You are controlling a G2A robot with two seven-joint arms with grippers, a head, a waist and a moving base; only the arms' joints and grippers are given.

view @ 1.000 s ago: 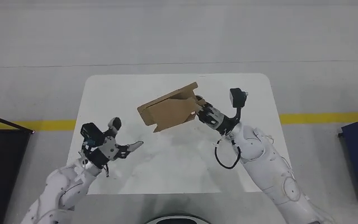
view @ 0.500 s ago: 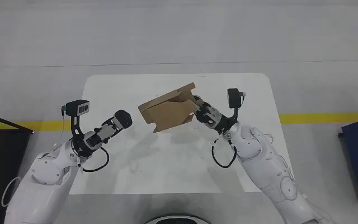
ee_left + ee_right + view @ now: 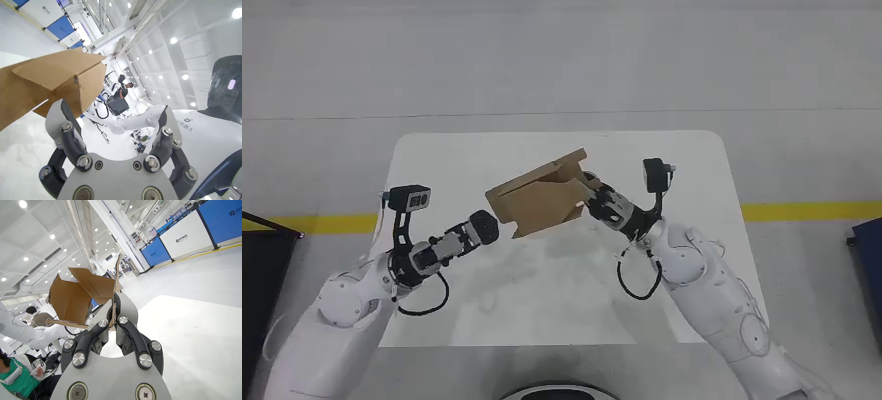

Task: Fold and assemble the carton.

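The brown carton (image 3: 537, 195), partly folded with its flaps loose, was held tilted over the white table (image 3: 542, 300), slightly toward 12 o'clock from the table's centre. The right gripper (image 3: 589, 192) was clamped on a cardboard edge at the carton's 3 o'clock side. The left gripper (image 3: 485, 226) sat at the carton's 8 o'clock corner with its fingers spread wide. One finger (image 3: 66, 111) perhaps touched the cardboard, though that was hard to judge.

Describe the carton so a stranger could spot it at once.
Start at the white table; over its far middle is a brown cardboard carton, half-folded with flaps open. The right pincer is shut on one edge, the open left pincer close to the other end. Nothing else there is brown.
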